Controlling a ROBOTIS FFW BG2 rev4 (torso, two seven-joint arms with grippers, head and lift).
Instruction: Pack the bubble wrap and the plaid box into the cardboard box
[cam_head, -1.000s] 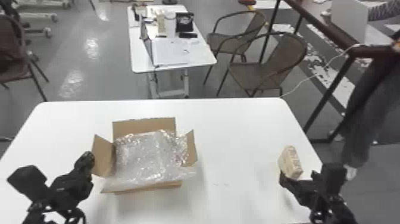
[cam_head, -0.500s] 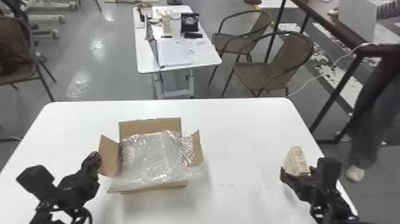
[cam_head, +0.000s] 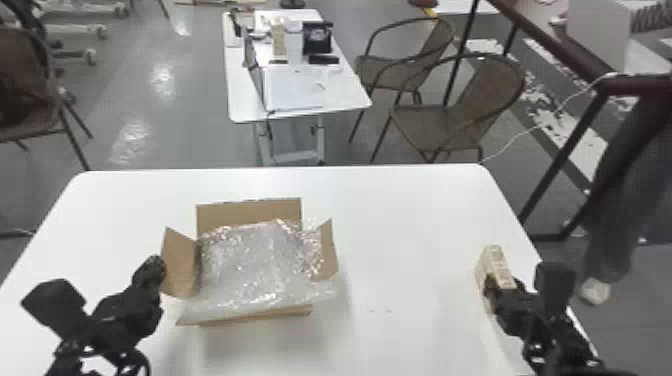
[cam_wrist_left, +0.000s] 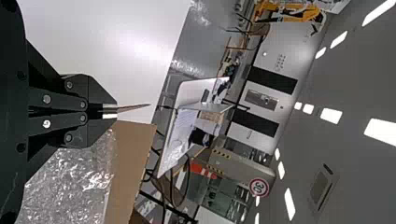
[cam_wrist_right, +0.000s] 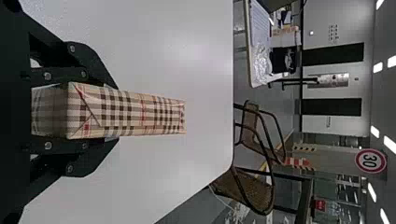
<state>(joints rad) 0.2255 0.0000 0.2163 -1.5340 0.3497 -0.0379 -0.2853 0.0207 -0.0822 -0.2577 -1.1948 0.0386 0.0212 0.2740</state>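
Note the plaid box (cam_wrist_right: 140, 114) clamped in the right gripper (cam_wrist_right: 116, 113), right side of the table (cam_head: 410, 210); left flap (cam_head: 179, 262) pinched in the left gripper (cam_wrist_left: 110, 111). Carry inward, clearing the right flap (cam_head: 328, 250); lower gently onto the bubble wrap (cam_head: 250, 267) in the cardboard box (cam_head: 265, 315), without snagging.

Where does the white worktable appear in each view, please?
Head view: the worktable fills the foreground, under the cardboard box.
Left wrist view: past the left claw, alongside the cardboard box.
Right wrist view: behind the plaid box.
Shared landmark: the farther table, across the floor.
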